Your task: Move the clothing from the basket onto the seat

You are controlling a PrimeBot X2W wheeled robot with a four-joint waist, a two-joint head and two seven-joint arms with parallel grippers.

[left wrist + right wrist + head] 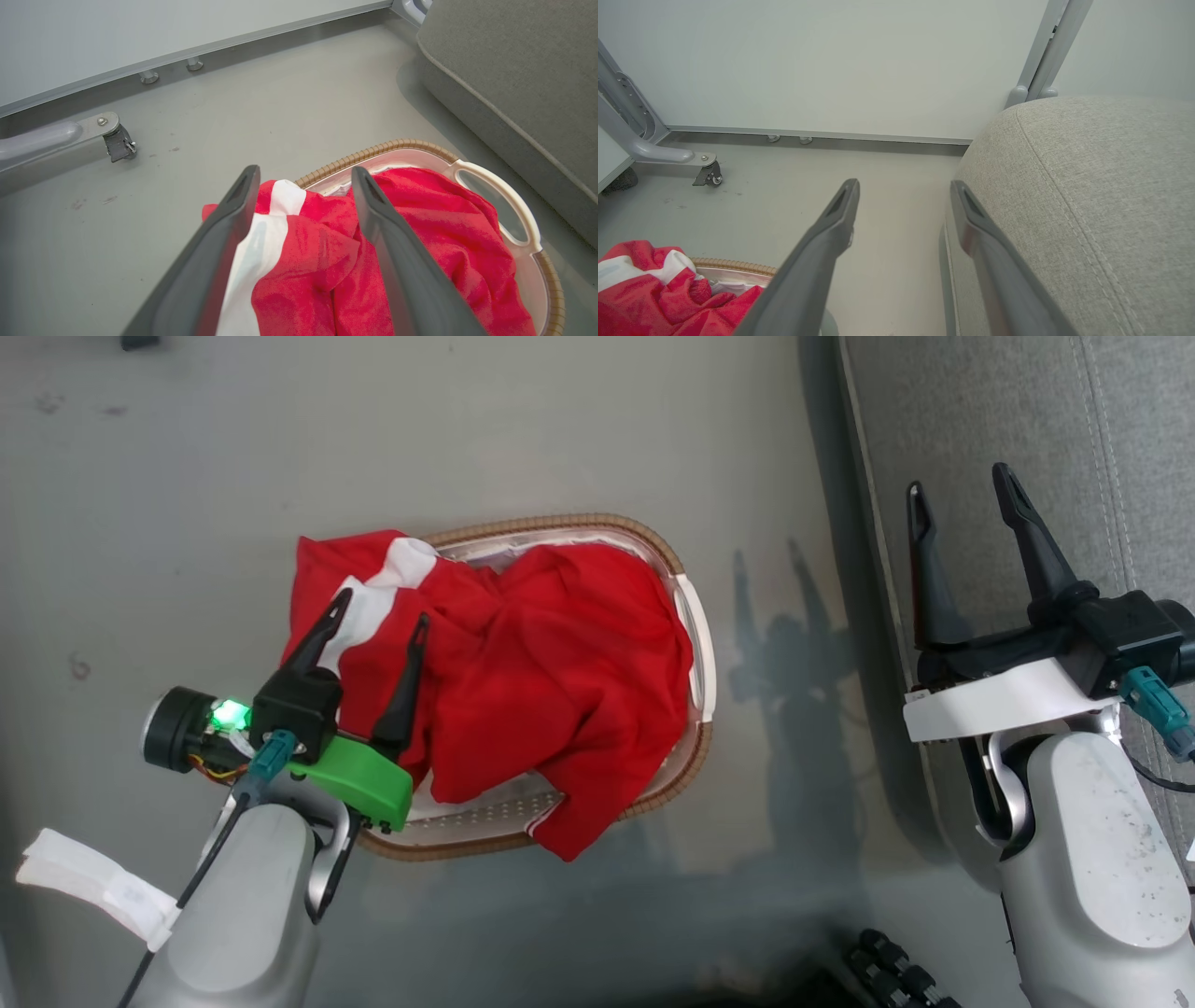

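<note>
Red clothing (541, 681) with white panels fills the oval basket (698, 644) on the floor and spills over its left and front rim. My left gripper (378, 616) hangs open above the clothing's left part, its fingers spread with nothing between them. From the left wrist, the clothing (420, 242) lies under my left gripper (303, 179), inside the basket (523, 233). The grey seat (1046, 420) stands at the right. My right gripper (962, 490) is open over the seat's left edge. The right wrist view has my right gripper (903, 189), the seat (1087, 186) and a corner of the clothing (649, 289).
Grey floor (280, 448) surrounds the basket. A metal frame leg with a caster (119, 142) stands on the floor beyond the basket, below a white wall panel (831, 65). Another frame post (1045, 51) rises behind the seat. A dark ridged part (896, 971) shows at the bottom of the head view.
</note>
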